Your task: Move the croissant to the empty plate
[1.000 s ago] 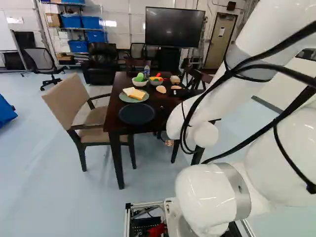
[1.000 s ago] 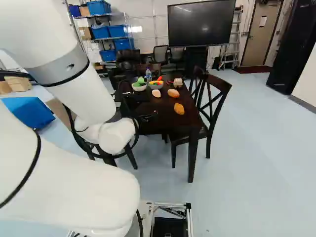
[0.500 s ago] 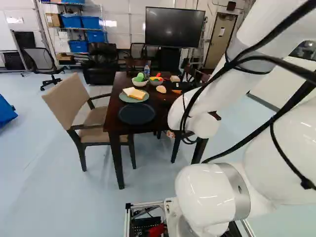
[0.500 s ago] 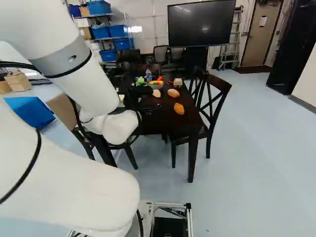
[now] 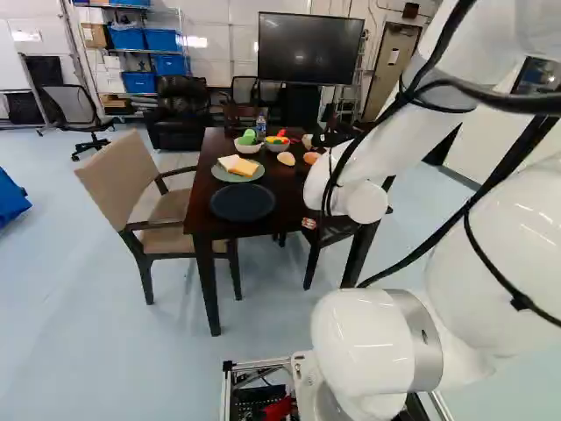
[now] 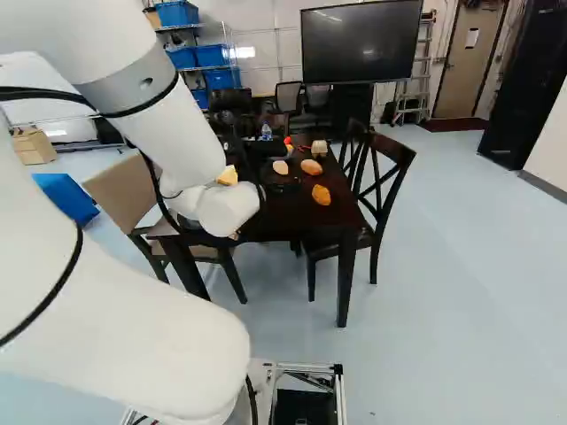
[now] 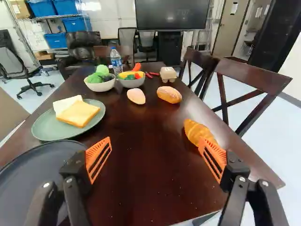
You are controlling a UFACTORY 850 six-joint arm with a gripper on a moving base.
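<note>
Hovering over the dk wood table [image 7: 146, 174], the black 2-finger hand [image 6: 288, 166] is holding nothing, its orange pads [image 7: 99, 157] standing wide apart. The golden croissant [image 7: 197, 132] is lying nr the table's R edge, just ahead of the R pad; the round dk-grey plate [image 5: 243, 202] is sitting at the near L corner.

Bright light leaves glare on the back wall [image 5: 219, 54], glossy highlights on the white arm [image 5: 361, 338] and soft shadows on the floor [image 5: 79, 254].

glossy wood table [image 7: 141, 165], matt dark plate [image 7: 28, 174]
</note>
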